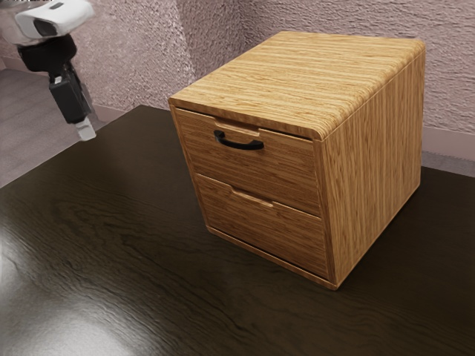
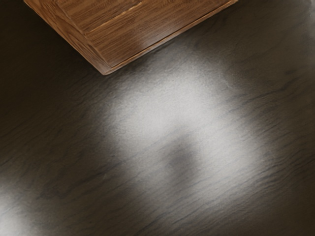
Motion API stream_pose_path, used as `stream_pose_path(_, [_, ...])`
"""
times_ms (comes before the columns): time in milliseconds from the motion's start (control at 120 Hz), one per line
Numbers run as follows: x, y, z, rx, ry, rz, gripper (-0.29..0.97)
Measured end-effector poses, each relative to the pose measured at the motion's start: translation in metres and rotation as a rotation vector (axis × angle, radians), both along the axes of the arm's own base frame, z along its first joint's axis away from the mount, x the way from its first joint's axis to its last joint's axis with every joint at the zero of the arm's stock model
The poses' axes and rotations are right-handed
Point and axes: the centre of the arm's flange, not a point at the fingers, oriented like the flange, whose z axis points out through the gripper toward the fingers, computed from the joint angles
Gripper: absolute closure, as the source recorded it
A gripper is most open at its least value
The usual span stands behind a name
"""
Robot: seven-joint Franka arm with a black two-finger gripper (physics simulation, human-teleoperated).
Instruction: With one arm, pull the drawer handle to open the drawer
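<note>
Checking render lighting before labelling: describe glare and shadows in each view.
Exterior view: faint sheen on the dark table at lower left, cabinet evenly lit. Wrist view: broad white glare on the table, a dim shadow patch inside it, near the cabinet's corner.

A rounded white arm shell with a dark oval inset carries a black, boxy tool.

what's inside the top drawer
The inside is hidden: the top drawer looks shut, and its wooden front covers whatever it holds. Only that front and its black handle can be seen.
</note>
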Motion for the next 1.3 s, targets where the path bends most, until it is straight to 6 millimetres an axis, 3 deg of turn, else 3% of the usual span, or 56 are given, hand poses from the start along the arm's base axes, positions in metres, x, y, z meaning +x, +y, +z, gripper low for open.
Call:
stream_pose_path(208, [-0.015, 0.044, 0.000, 0.022, 0.006, 0.039, 0.00])
stream_pose_path(358, [-0.037, 0.069, 0.009, 0.086, 0.021, 0.085, 0.00])
stream_pose_path(575, [-0.021, 0.062, -0.015, 0.108, 0.057, -0.087, 0.00])
stream_pose_path(625, [-0.015, 0.050, -0.027, 0.116, 0.051, -0.172, 0.00])
stream_pose_path(658, [-0.007, 0.029, -0.034, 0.125, 0.037, -0.259, 0.00])
stream_pose_path(692, [0.008, -0.011, -0.039, 0.138, 0.015, -0.384, 0.00])
stream_pose_path(767, [0.026, -0.127, -0.039, 0.175, -0.063, -0.708, 0.00])
stream_pose_path(792, [0.028, -0.153, -0.039, 0.186, -0.084, -0.786, 0.00])
stream_pose_path(825, [0.031, -0.171, -0.039, 0.199, -0.106, -0.855, 0.00])
stream_pose_path(867, [0.037, -0.174, -0.042, 0.209, -0.124, -0.902, 0.00])
stream_pose_path(1017, [0.047, -0.150, -0.042, 0.239, -0.175, -0.982, 0.01])
stream_pose_path(1300, [0.064, -0.181, -0.053, 0.192, -0.280, -1.136, 0.07])
